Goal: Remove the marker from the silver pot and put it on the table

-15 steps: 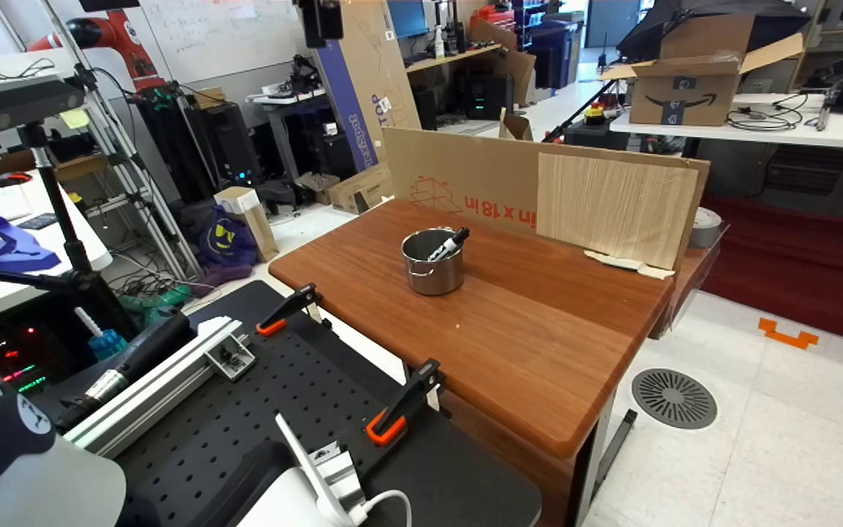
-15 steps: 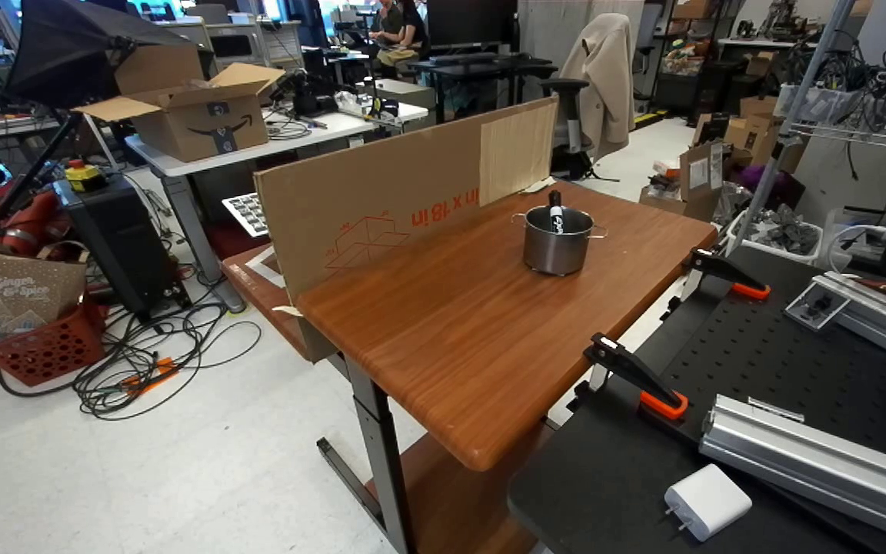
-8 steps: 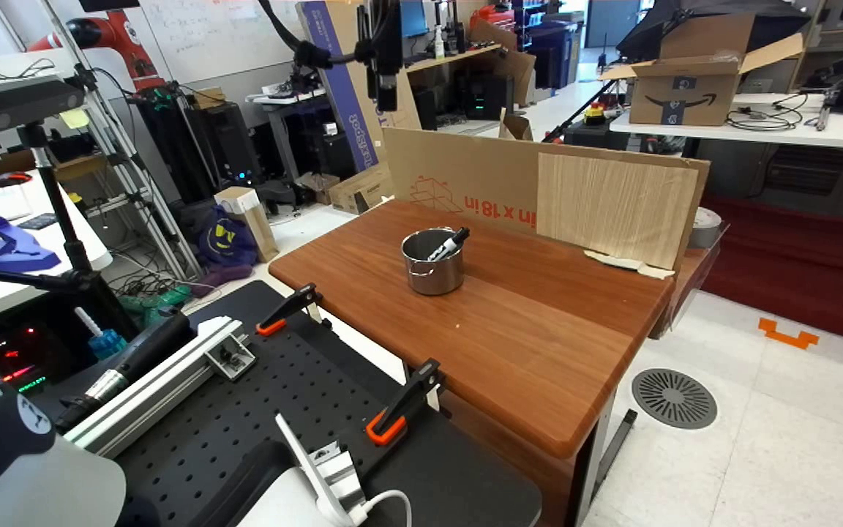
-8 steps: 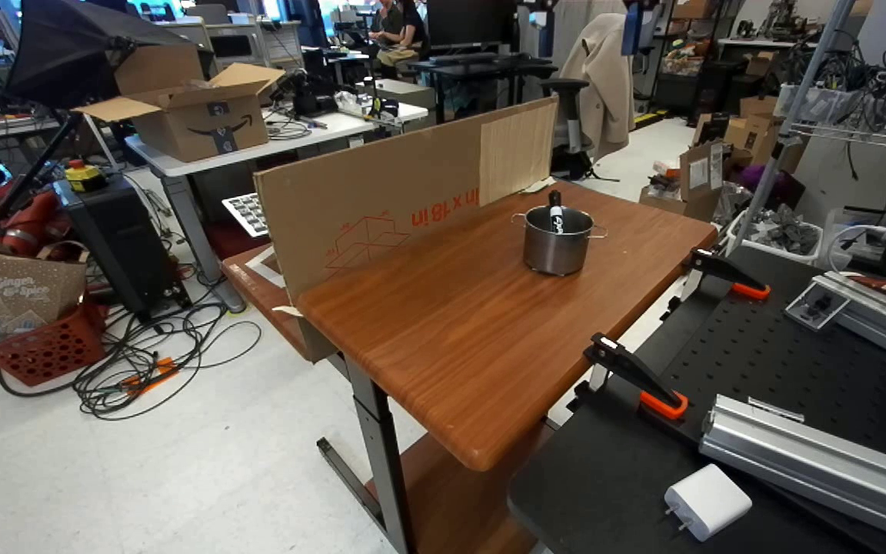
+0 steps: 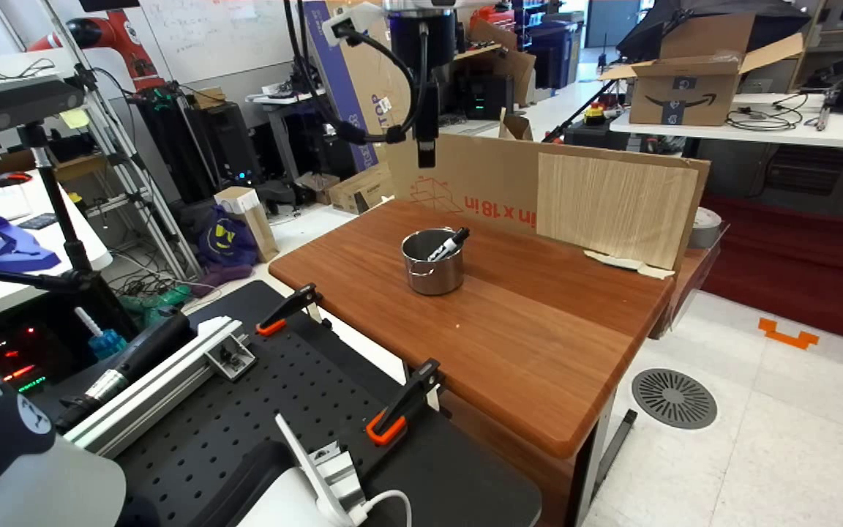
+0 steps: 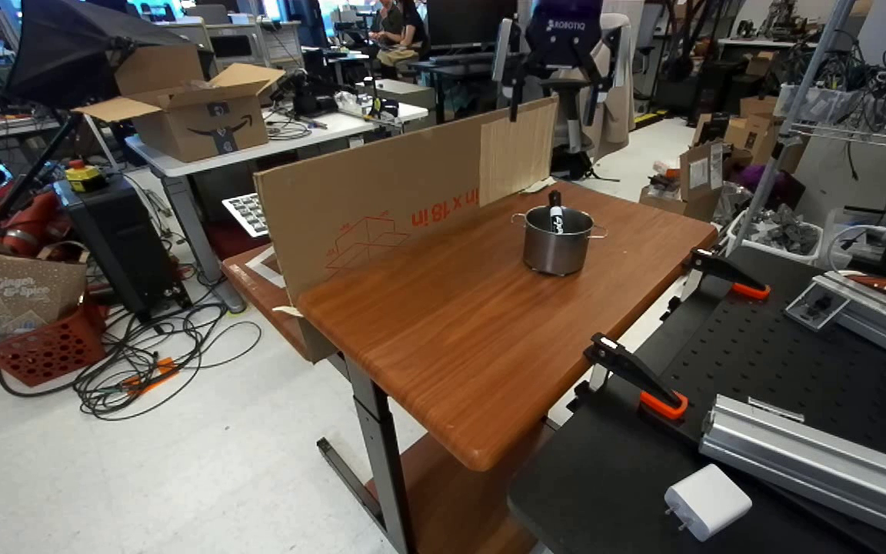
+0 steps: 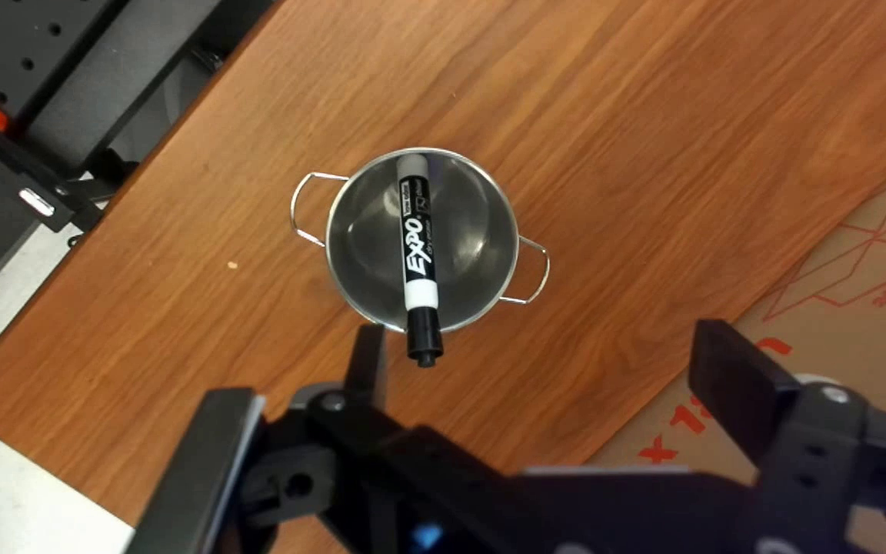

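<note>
The silver pot (image 5: 434, 278) stands upright on the reddish-brown table (image 5: 538, 344); it also shows in an exterior view (image 6: 554, 255) and the wrist view (image 7: 481, 223). The black and white marker (image 7: 418, 246) leans inside it, its black cap sticking out over the rim. The marker also shows in both exterior views (image 5: 449, 244) (image 6: 556, 213). My gripper (image 6: 551, 117) is open and empty, pointing down, well above the pot. In the wrist view the gripper's fingers (image 7: 541, 335) are wide apart, and the marker cap lies near the left finger, seen between the pads.
A cardboard panel (image 5: 465, 172) stands upright along the table's far edge, also seen in the wrist view (image 7: 851, 308). Orange-handled clamps (image 5: 386, 428) (image 6: 662, 402) sit where the black perforated bench (image 5: 304, 395) meets the table. The pot has two wire handles (image 7: 539, 277).
My gripper has come down into view from the top in both exterior views and moved over toward the pot, staying open. The marker and pot have not moved.
</note>
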`<state>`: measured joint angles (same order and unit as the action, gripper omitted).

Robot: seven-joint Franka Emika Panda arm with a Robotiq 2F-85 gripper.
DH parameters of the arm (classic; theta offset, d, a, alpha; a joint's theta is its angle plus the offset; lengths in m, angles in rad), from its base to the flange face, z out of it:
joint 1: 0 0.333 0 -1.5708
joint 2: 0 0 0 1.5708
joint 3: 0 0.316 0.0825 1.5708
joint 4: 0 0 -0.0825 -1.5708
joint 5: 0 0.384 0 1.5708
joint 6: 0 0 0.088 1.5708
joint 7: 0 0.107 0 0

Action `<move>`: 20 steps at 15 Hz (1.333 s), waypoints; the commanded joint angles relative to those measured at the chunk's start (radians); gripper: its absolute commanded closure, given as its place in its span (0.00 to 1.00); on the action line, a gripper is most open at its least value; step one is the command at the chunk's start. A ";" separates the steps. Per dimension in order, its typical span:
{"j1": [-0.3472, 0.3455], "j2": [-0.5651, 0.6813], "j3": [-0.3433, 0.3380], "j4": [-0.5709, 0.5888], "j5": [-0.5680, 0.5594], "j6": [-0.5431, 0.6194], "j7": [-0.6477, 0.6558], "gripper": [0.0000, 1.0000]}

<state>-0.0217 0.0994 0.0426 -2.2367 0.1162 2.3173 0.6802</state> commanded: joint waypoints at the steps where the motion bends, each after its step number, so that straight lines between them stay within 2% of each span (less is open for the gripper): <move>1: 0.022 0.069 -0.029 0.013 0.002 0.076 0.050 0.00; 7: 0.030 0.183 -0.069 0.040 -0.004 0.113 0.085 0.00; 17: 0.066 0.311 -0.121 0.135 -0.031 0.082 0.175 0.02; 18: 0.069 0.317 -0.124 0.140 -0.033 0.080 0.179 0.26; 19: 0.072 0.322 -0.125 0.145 -0.034 0.078 0.181 0.26; 20: 0.074 0.324 -0.126 0.148 -0.034 0.078 0.183 0.33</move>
<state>0.0216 0.4048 -0.0549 -2.1186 0.1044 2.4157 0.8351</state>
